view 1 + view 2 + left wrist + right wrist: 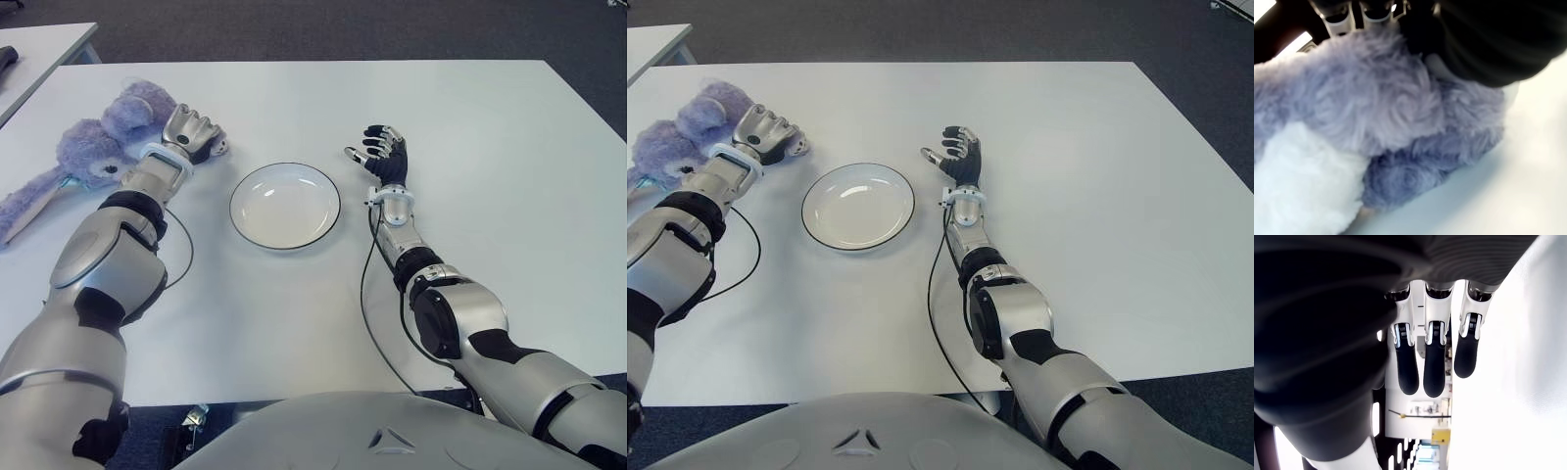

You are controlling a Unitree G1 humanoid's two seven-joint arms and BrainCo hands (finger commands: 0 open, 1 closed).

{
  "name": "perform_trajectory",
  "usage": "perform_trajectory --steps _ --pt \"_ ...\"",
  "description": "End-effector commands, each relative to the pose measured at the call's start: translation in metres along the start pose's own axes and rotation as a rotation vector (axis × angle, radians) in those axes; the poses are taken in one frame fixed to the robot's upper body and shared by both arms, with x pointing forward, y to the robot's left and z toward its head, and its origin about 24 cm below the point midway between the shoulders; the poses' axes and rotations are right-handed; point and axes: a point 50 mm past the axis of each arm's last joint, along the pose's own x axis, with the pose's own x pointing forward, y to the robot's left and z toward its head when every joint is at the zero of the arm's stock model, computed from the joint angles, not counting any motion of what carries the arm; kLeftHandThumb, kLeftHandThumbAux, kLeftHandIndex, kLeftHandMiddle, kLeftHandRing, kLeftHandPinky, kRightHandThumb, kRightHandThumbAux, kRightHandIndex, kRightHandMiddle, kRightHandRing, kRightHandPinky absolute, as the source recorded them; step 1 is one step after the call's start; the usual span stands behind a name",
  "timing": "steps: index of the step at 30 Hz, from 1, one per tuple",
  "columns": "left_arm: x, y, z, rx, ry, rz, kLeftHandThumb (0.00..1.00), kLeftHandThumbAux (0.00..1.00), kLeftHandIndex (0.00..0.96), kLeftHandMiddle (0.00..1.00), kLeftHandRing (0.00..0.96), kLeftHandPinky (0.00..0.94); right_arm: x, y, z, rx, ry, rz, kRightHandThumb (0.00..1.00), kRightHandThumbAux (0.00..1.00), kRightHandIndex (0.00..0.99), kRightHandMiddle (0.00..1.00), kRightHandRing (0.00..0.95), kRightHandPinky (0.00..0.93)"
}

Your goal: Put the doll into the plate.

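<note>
The doll (pixel 98 142), a fluffy purple plush rabbit with a white patch, lies at the far left of the white table (pixel 470 127). My left hand (pixel 196 134) is at the doll's right side, its fingers curled down onto the fur. In the left wrist view the fur (pixel 1386 103) fills the space right under the palm, with the fingers (pixel 1371 12) against it. The white plate (pixel 333 211) with a dark rim sits just right of that hand and holds nothing. My right hand (pixel 382 155) shows to the right of the plate, fingers (pixel 1434 367) straight and spread, holding nothing.
A second white table (pixel 39 44) stands at the far left, a gap apart. Black cables (pixel 367 284) run over the table beside each forearm. Dark floor lies beyond the table's far edge.
</note>
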Motion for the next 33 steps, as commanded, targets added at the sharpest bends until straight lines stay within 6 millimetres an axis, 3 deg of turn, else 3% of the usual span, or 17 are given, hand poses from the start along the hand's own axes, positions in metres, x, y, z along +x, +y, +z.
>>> perform_trajectory --steps 1,7,13,15,16,33 --pt "-0.004 -0.006 -0.003 0.004 -0.015 -0.028 0.949 0.653 0.377 0.499 0.537 0.734 -0.079 0.004 -0.094 -0.017 0.452 0.0 0.071 0.951 0.328 0.341 0.348 0.304" --pt "-0.005 -0.006 -0.004 0.015 -0.018 -0.019 0.947 0.653 0.375 0.505 0.537 0.802 -0.078 0.004 -0.094 -0.022 0.453 0.001 0.061 0.954 0.336 0.347 0.349 0.291" --pt "-0.003 0.001 -0.009 0.025 -0.015 0.027 0.947 0.653 0.374 0.508 0.539 0.805 -0.078 0.004 -0.094 -0.024 0.458 0.002 0.06 0.955 0.335 0.346 0.348 0.293" --pt "0.001 0.011 -0.015 0.034 0.004 0.058 0.861 0.667 0.394 0.543 0.754 0.789 -0.078 0.004 -0.094 -0.023 0.459 0.002 0.062 0.954 0.337 0.348 0.353 0.304" --pt "0.003 0.017 -0.02 0.033 0.019 0.071 0.851 0.669 0.396 0.548 0.774 0.78 -0.078 0.004 -0.094 -0.022 0.459 0.003 0.064 0.955 0.34 0.35 0.356 0.306" --pt "0.014 0.07 -0.058 -0.027 0.131 0.219 0.847 0.671 0.394 0.546 0.784 0.762 -0.076 0.004 -0.093 -0.034 0.457 0.005 0.076 0.932 0.36 0.37 0.363 0.304"
